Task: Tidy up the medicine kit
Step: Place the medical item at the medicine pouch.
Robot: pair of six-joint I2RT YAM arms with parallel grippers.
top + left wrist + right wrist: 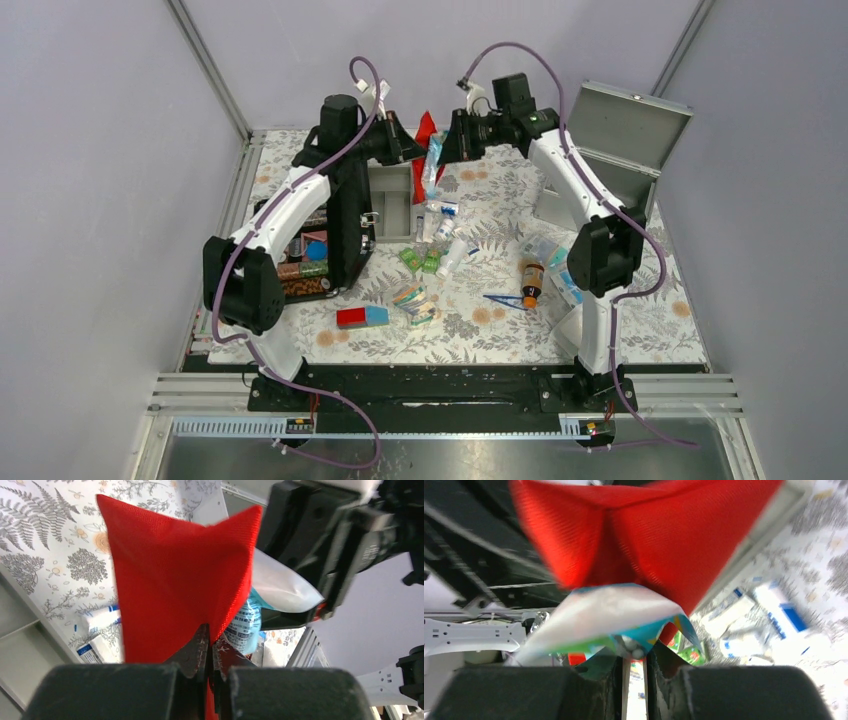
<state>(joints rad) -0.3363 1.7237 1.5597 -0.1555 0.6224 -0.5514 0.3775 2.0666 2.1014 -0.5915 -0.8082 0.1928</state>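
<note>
The medicine kit [615, 140], a grey metal box, stands at the back right with its lid raised. A soft red pouch [427, 128] hangs above the back middle of the table. My left gripper [408, 143] is shut on the pouch's edge, and the fabric [175, 570] fans out above its tips [210, 635]. My right gripper [452, 145] faces it from the right. Its jaws stand narrowly apart, pinching the corner of a white and teal packet [604, 615] at the tips [635, 652]. The packet [285, 587] lies against the pouch [649, 535].
A grey tray [390, 205] sits beside a black case [310, 255] of colourful items on the left. Loose on the fern-patterned cloth lie white tubes and boxes [440, 225], green sachets [420, 260], a brown bottle [531, 280] and a red and blue box [361, 317].
</note>
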